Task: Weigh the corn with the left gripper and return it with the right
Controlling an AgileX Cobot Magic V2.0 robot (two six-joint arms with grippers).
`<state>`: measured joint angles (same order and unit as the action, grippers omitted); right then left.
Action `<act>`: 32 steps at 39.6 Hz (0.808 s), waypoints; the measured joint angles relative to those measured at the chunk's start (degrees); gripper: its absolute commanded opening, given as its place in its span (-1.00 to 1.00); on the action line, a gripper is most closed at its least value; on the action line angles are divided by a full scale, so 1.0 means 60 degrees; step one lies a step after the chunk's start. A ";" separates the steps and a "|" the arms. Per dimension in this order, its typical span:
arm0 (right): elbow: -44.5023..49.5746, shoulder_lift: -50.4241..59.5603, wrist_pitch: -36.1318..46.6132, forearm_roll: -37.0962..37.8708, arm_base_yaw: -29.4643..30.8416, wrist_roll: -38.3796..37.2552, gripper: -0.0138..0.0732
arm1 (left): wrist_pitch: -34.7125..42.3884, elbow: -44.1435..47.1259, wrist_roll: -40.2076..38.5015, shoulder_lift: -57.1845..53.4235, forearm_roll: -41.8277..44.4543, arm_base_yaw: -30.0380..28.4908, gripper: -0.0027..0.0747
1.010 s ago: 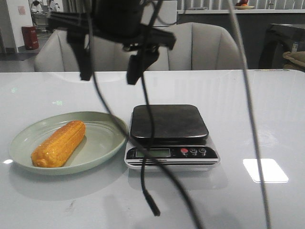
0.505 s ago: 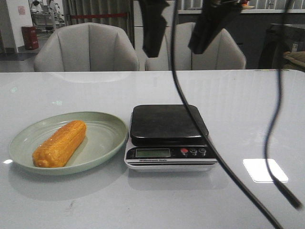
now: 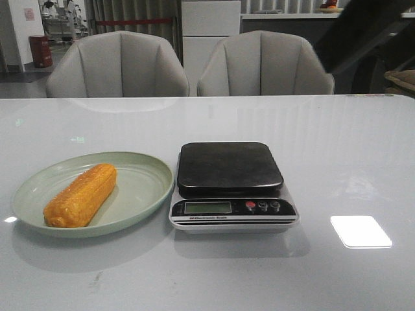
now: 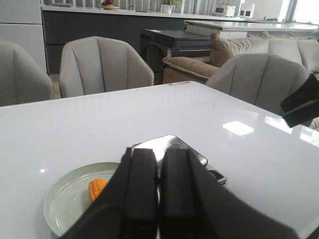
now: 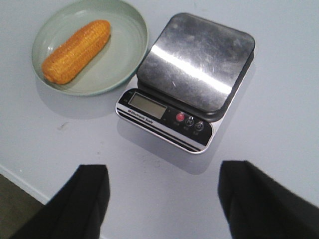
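The corn (image 3: 81, 194) is an orange-yellow cob lying on a pale green plate (image 3: 139, 188) at the left of the table. It also shows in the right wrist view (image 5: 77, 50) and partly in the left wrist view (image 4: 97, 188). The scale (image 3: 230, 184) stands beside the plate with its dark platform bare. My left gripper (image 4: 159, 154) is shut and empty, high above the plate and scale. My right gripper (image 5: 162, 172) is wide open and empty, above the table in front of the scale (image 5: 189, 79).
A dark blurred arm part (image 3: 369, 32) crosses the upper right of the front view. Two grey chairs (image 3: 117, 65) stand behind the table's far edge. A black angular part (image 4: 301, 104) shows at the right in the left wrist view.
The black arm and its hanging cables swept from the upper left across to the right and mostly out of the front view. The corn, plate and scale have not moved.
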<state>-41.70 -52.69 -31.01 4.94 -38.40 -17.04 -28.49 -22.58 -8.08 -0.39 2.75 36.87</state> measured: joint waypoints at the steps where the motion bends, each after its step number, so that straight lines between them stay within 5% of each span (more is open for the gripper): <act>1: 0.0200 0.0346 0.0145 0.0033 0.0000 0.0000 0.61 | 0.0000 0.0000 0.0000 0.0000 0.0000 0.0000 -0.64; 21: 0.4583 0.6441 0.3312 0.0678 0.0000 0.0000 0.61 | 0.0000 0.0000 0.0000 0.0000 0.0000 0.0000 -0.64; 28: 0.5216 0.7064 0.4168 0.0966 0.0000 0.0000 0.60 | 0.0000 0.0000 0.0000 0.0000 0.0000 0.0000 -0.64; 32: 0.5285 0.7064 0.4216 0.1006 0.0000 0.0000 0.39 | 0.0000 0.0000 0.0000 0.0000 0.0000 0.0000 -0.64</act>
<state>-9.99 -10.31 -5.71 10.97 -38.40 -17.04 -28.49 -22.58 -8.08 -0.39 2.75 36.87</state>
